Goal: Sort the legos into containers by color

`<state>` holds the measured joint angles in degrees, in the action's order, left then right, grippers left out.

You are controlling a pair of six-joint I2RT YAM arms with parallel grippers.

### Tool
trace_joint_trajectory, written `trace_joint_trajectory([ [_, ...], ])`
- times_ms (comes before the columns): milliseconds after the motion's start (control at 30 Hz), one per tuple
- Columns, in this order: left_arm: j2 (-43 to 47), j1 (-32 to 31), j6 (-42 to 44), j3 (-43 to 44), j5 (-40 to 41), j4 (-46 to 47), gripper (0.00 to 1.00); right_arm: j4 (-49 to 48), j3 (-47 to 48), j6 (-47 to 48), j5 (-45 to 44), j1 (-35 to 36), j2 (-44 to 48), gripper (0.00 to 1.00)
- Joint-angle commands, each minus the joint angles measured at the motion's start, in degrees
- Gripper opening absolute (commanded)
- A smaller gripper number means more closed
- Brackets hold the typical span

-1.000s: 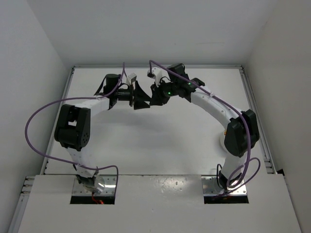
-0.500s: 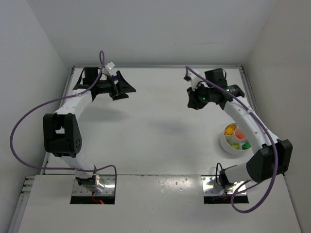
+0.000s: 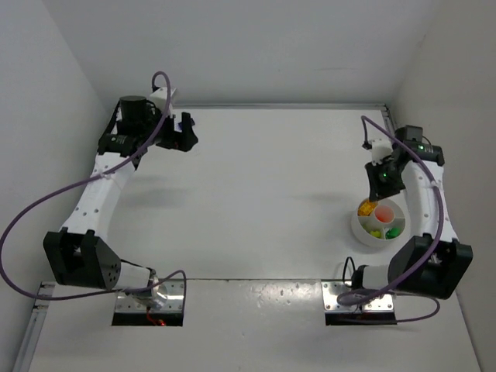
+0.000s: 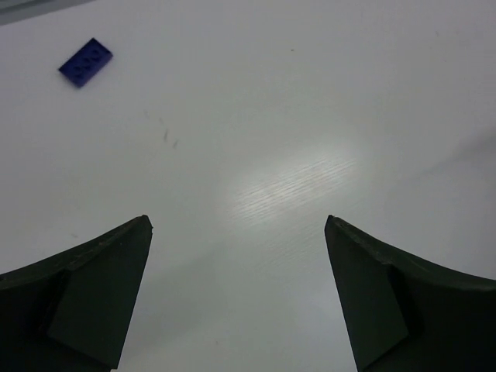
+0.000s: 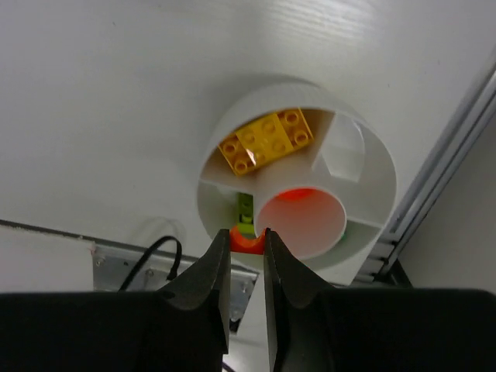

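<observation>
- At the far left corner of the table [image 3: 256,194], the left gripper [image 3: 184,132] is hovering with its fingers spread wide and is holding nothing.
- In the left wrist view, a blue brick [image 4: 85,62] is lying flat on the white surface. It is sitting well apart from that gripper, up and to the left of it.
- On the right side of the table, the right gripper [image 3: 380,184] is hanging just above the far edge of the round white dish [image 3: 358,231].
- Its fingers are pinching a small orange brick [image 5: 246,242] between their tips, right over the dish's rim.
- In the right wrist view, a yellow brick [image 5: 267,139] is lying in one outer section of the dish.
- A green brick [image 5: 245,208] is sitting in a neighbouring section, just beside the pinched piece.
- The round middle cup [image 5: 301,221] is glowing red-orange inside, but I cannot tell what is lying in it.
- From above, yellow, orange and green patches are showing inside the dish.
</observation>
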<state>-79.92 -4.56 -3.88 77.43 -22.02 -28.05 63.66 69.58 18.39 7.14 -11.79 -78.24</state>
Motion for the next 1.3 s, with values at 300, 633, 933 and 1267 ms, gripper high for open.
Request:
trace_joint_trajectory([
  [300,3.19,1.66,7.48,-2.46,6.02,-3.24,1.00,10.44,0.74,4.55,-3.26,-8.42,1.51,0.00],
  [633,2.14,2.18,2.48,-3.17,7.34,-2.71,1.00,5.43,-1.20,4.64,-5.91,-10.00,-1.04,0.06],
  [933,0.99,2.18,1.42,-3.16,6.11,-2.18,1.00,3.50,-0.68,3.49,-5.91,-10.01,-3.23,0.31],
  [1267,-5.49,2.71,4.84,0.70,6.45,-1.13,1.00,3.49,1.43,2.44,-4.50,-10.01,-2.72,0.41],
])
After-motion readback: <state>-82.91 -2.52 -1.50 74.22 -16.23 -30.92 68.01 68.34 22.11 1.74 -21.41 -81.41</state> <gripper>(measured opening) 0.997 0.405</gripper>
